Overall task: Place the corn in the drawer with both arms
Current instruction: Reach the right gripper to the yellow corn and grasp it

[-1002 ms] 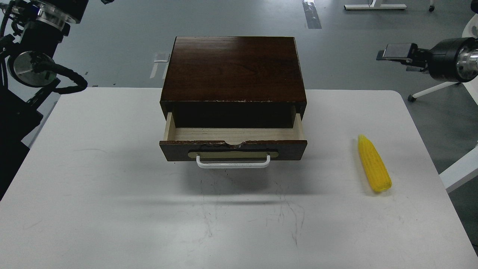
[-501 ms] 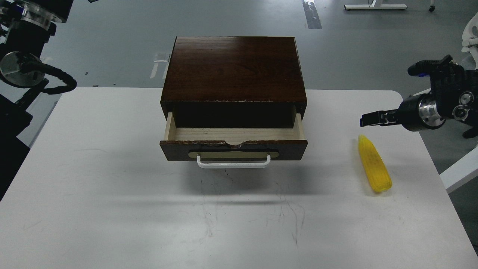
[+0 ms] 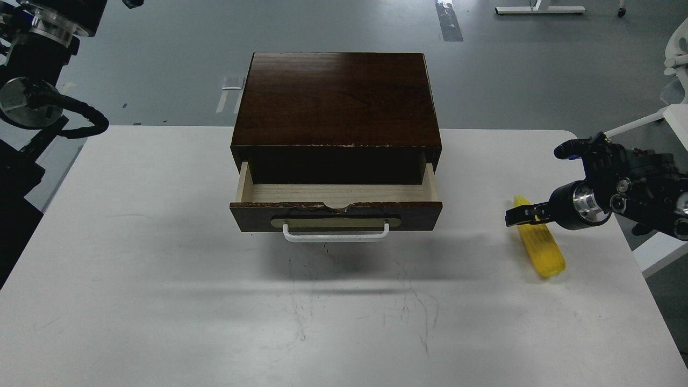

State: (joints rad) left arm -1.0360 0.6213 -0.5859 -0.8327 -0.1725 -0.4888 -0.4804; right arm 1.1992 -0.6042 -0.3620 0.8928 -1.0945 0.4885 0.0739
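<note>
At the right of the frame the corn [image 3: 542,249] lies on the white table [image 3: 161,279], well apart from the drawer [image 3: 336,207], which stands pulled out at the centre with its pale inside showing. The right gripper [image 3: 520,216] comes in from the right edge and crosses the cob's pointed upper end, its fingers parted. The left arm [image 3: 37,97] sits at the upper left, its gripper out of sight.
</note>
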